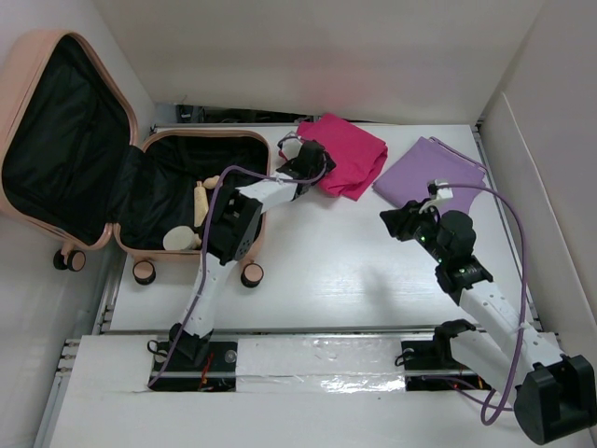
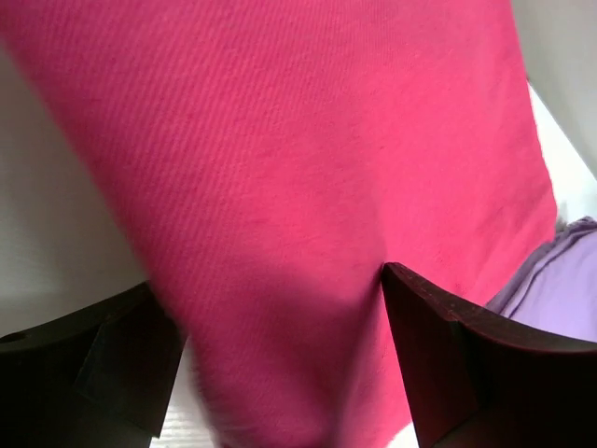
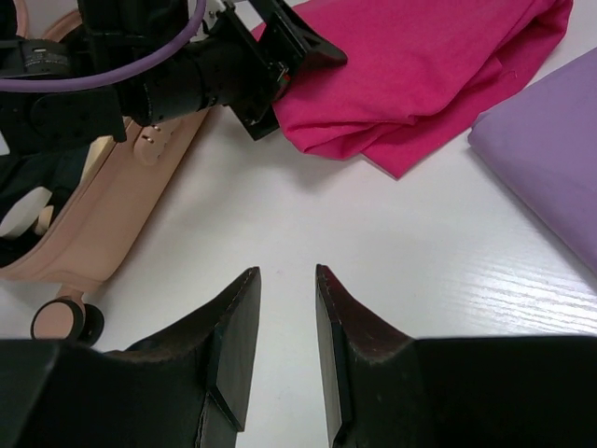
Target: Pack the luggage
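White table (image 1: 354, 280), pale walls; the luggage (image 1: 126, 250) lies open at far left, lid leaning on the wall. Left gripper (image 2: 270, 280): jaws wide, straddling and touching the folded pink cloth (image 2: 280, 140). Right gripper (image 3: 287, 273): jaws a narrow slit, holding nothing, over the table near the purple cloth (image 3: 550, 140).

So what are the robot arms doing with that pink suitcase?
They are packing it. The suitcase lies open on the left, with a few pale things already inside. The left gripper has its fingers open on either side of the pink cloth, probably about to pinch it. The right gripper hovers over the bare table near the purple cloth, holding nothing.
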`<state>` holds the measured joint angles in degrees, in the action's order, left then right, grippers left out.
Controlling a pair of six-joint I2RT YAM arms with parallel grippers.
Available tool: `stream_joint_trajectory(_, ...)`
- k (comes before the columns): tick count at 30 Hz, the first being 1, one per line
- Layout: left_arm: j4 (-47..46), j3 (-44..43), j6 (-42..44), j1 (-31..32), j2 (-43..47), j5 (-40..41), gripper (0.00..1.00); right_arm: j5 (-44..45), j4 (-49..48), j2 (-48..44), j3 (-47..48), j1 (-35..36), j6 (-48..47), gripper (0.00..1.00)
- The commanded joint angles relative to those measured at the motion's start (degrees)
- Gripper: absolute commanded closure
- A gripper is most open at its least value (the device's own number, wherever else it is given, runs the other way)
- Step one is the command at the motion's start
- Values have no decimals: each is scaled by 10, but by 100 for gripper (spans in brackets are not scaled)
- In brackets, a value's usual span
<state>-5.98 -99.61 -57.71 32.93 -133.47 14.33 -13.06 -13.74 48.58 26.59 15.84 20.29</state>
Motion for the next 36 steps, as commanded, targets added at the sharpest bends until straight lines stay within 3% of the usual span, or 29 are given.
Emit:
stream_joint_trajectory(1, 96, -43, 13, 2, -7, 36, 22, 4, -27, -3, 27, 5, -10, 64)
stream_joint_trajectory(7, 117, -49, 19, 7, -24, 71, 25, 3, -30, -6, 25, 5, -8, 64)
stream_joint_trajectory(11, 217, -207, 24, 2, -102, 40, 31, -6, -31, 3, 27, 5, -7, 64)
stream_joint_trajectory(16, 200, -219, 15, -19, -120, 11, 67, -14, -31, -10, 27, 10, -3, 64)
stream_joint_trajectory(17, 197, -223, 11, -19, -122, 7, 84, -14, -31, -12, 27, 10, -3, 64)
stream_joint_trajectory(20, 177, -215, 15, -31, -126, -15, 100, -18, -30, -20, 26, 10, -3, 64)
stream_joint_trajectory(26, 49, -101, 91, -26, -44, -7, 100, -17, -33, -28, 22, 10, -3, 64)
stream_joint_trajectory(36, 75, -123, 305, -37, 125, -79, 100, -4, -30, -44, 21, 10, 0, 64)
